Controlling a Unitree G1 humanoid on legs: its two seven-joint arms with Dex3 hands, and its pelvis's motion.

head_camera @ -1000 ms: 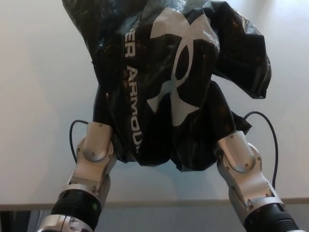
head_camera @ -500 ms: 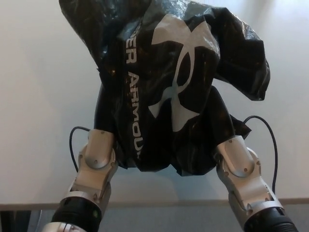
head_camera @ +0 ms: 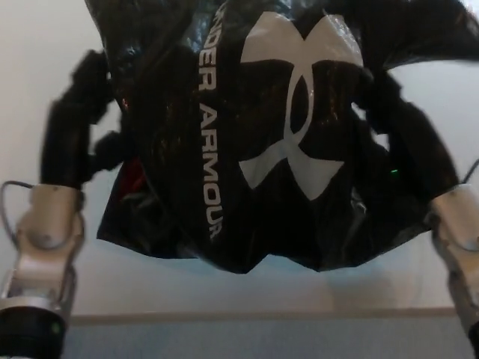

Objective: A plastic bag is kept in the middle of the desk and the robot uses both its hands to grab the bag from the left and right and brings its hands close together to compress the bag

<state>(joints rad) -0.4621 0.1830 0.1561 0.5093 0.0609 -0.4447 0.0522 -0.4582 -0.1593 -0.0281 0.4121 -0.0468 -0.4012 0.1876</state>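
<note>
Bag: black plastic bag [head_camera: 262,149] with the white logo sits mid-worktop, now spread wide and low between the two arms, its lower edge near the front of the worktop [head_camera: 45,75].
Change: a second ago both arms were tucked in close under the bag with it bunched tall and narrow; now the arms have swung out and the bag fans out across the view. The picture is motion-blurred, so things are moving fast!
Left robot hand: left robot hand [head_camera: 78,131] is up at the bag's left flank, black fingers reaching toward the plastic; blur hides whether they are touching or have any grip, so I cannot tell if it is wide or closed.
Right robot hand: right robot hand [head_camera: 408,138] presses against the bag's right flank, partly merged with the black plastic; grip again impossible to tell.
Bag relative to hands: squarely between them, left hand just beside one side, right hand at the other.
Meaning: looks like the squeeze has been let out, or the hands are re-setting for a fresh grab from both sides; compression is not holding at this instant.
Next call: hands need to close on the flanks and come together.
</note>
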